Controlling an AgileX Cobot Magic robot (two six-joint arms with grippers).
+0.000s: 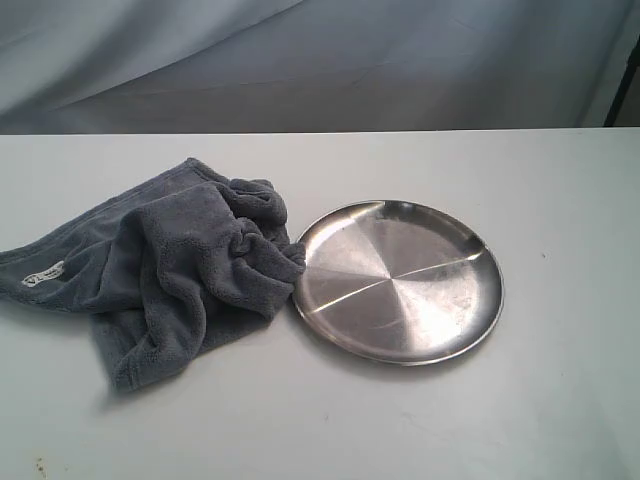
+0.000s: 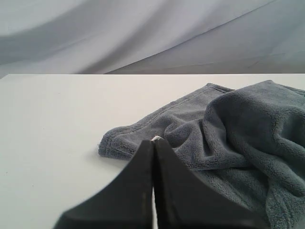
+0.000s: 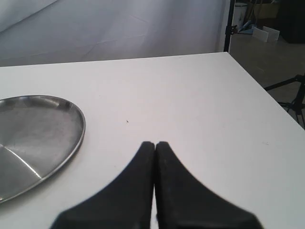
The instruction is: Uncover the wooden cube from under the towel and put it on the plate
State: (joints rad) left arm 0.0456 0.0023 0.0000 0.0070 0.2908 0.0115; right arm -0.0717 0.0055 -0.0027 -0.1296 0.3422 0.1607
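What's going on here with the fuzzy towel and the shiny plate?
Nothing is being handled right now. A grey towel lies bunched up on the white table, one edge against the rim of a steel plate with nothing on it. No wooden cube shows; if it is there, the towel hides it. The left gripper is shut near the towel, the right gripper is shut beside the plate, and neither touches anything.

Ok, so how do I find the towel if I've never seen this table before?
On the big white table, find the round shiny metal plate. The towel lies bunched up against its left rim in the exterior view. It is the only soft, fluffy, dark grey thing there, with a small white label at its far edge.
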